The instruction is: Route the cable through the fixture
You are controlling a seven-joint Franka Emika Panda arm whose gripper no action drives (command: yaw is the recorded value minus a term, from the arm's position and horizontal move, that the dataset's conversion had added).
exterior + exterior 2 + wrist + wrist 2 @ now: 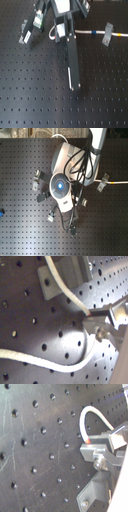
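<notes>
The white cable [85, 33] lies on the black hole-grid board, running to the first exterior view's right past a blue band [93, 33] and a grey clip fixture [106, 34]. It also shows in the second exterior view [119, 182] beside that fixture [103, 180]. My gripper [62, 34] is low over the board partway along the cable. In the first wrist view the gripper [91, 316] is shut on the cable [70, 295], which passes a grey fixture [57, 278]. In the second wrist view the cable [92, 410] loops away from the fingertips [92, 448].
One more small grey fixture stands on the board, at the first exterior view's left [25, 35]. A long black bar [73, 65] reaches down from the arm. The arm's body [62, 185] hides the gripper in the second exterior view.
</notes>
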